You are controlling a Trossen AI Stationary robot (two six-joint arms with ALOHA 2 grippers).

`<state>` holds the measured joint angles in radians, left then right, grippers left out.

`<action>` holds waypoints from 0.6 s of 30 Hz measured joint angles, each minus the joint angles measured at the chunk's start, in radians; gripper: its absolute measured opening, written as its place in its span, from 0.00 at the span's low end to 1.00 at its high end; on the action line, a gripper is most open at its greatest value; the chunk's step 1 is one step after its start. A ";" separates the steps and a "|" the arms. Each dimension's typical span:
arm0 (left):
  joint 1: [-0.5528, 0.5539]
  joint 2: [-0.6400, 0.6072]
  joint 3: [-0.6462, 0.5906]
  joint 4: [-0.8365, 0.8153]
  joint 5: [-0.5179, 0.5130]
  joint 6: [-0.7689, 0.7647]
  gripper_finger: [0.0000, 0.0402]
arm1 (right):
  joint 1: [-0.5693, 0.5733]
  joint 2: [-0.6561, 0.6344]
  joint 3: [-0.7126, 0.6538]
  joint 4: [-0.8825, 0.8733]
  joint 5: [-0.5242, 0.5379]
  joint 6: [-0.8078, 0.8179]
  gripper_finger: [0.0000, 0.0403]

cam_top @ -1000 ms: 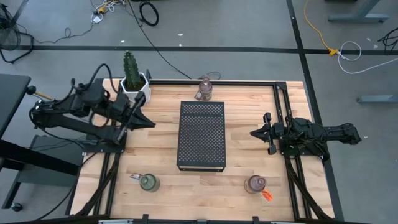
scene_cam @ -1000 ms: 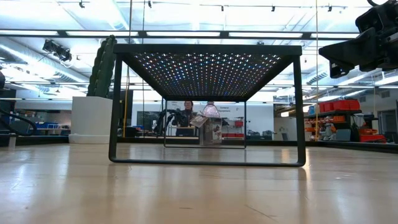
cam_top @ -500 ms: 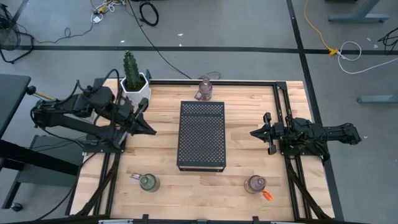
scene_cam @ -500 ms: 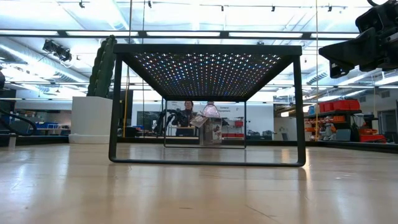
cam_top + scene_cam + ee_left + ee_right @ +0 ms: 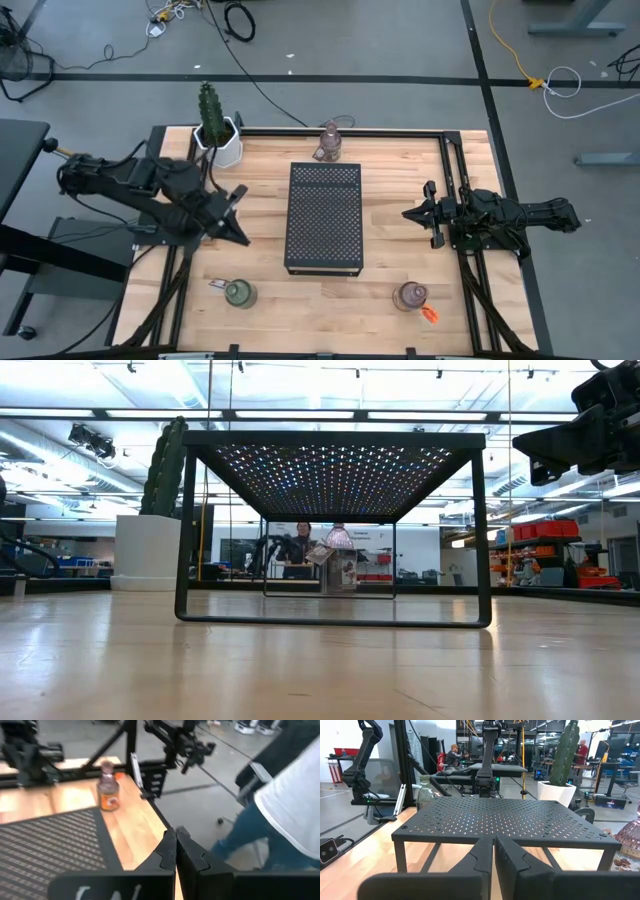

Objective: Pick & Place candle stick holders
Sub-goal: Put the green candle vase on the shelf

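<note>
I read the scene from above as follows. The wooden worktop (image 5: pixel 260 290) carries a black perforated metal stand (image 5: pixel 324 215) at its centre.

Left hand (image 5: pixel 237 232): positioned above the left part of the worktop, between the stand and the worktop's left edge, with the arm reaching in from the left side. Its fingers (image 5: pixel 167 854) are clenched together and grasp nothing.

Right hand (image 5: pixel 410 213): parked over the right part of the worktop, pointing at the stand's right side and apart from it. Its fingers (image 5: pixel 482 857) are pressed together and empty. In the low view I see this arm (image 5: pixel 590 430) at the upper right, above the worktop.

Candle stick holders, three visible:
- Green holder (image 5: pixel 239 293): on the worktop near the front left corner, with a small tag just beside it. Well apart from both hands.
- Pink-purple holder (image 5: pixel 409 295): on the worktop near the front right corner, an orange tag (image 5: pixel 430 315) beside it. The left wrist view shows it upright near the worktop edge (image 5: pixel 107 790).
- Rear holder (image 5: pixel 329 142): at the back edge of the worktop, behind the stand. I judge it pinkish, though the overhead view is too small to be certain.

A white pot with a cactus (image 5: pixel 216 128) stands at the back left corner. In the left wrist view, a person (image 5: pixel 285 815) in a white top and blue trousers is beside the worktop.
</note>
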<state>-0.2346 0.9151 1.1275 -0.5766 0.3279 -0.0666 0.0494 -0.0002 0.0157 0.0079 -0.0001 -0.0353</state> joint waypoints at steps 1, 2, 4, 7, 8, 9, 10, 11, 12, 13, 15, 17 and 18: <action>-0.014 0.002 0.000 -0.003 0.000 0.000 0.01 | 0.000 0.000 0.000 0.000 0.000 0.000 0.06; -0.028 0.004 0.000 -0.011 0.000 0.000 0.01 | 0.000 0.000 0.000 0.000 0.000 0.000 0.06; -0.058 0.005 0.000 -0.029 0.000 0.000 0.01 | 0.000 0.000 0.000 0.000 0.000 0.000 0.06; -0.105 0.016 0.000 -0.035 0.000 0.000 0.01 | 0.000 0.000 0.000 0.000 0.000 0.000 0.06; -0.122 0.020 0.000 -0.038 0.000 0.000 0.01 | 0.000 0.000 0.000 0.000 0.000 0.000 0.06; -0.137 0.025 0.000 -0.036 0.000 0.000 0.01 | 0.000 0.000 0.000 0.000 0.000 0.000 0.06; -0.150 0.028 0.000 -0.033 0.000 0.002 0.01 | 0.000 0.000 0.000 0.000 0.000 0.000 0.06; -0.163 0.031 0.000 -0.036 0.000 0.007 0.01 | 0.000 0.000 0.000 0.000 0.000 0.000 0.06; -0.177 0.036 0.000 -0.036 -0.001 0.009 0.01 | 0.000 0.000 0.000 0.000 0.000 0.000 0.06; -0.188 0.040 0.000 -0.031 0.000 0.011 0.01 | 0.000 0.000 0.000 0.000 0.000 0.000 0.06; -0.203 0.043 0.000 -0.033 -0.001 0.012 0.01 | 0.000 0.000 0.000 0.000 0.000 0.000 0.06; -0.216 0.047 0.000 -0.026 0.000 0.012 0.01 | 0.000 0.000 0.000 0.000 0.000 0.000 0.06; -0.221 0.049 0.000 -0.026 -0.001 0.012 0.01 | 0.000 0.000 0.000 0.000 0.000 0.000 0.06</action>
<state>-0.4552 0.9638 1.1275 -0.6021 0.3273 -0.0544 0.0494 -0.0002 0.0154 0.0079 0.0001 -0.0353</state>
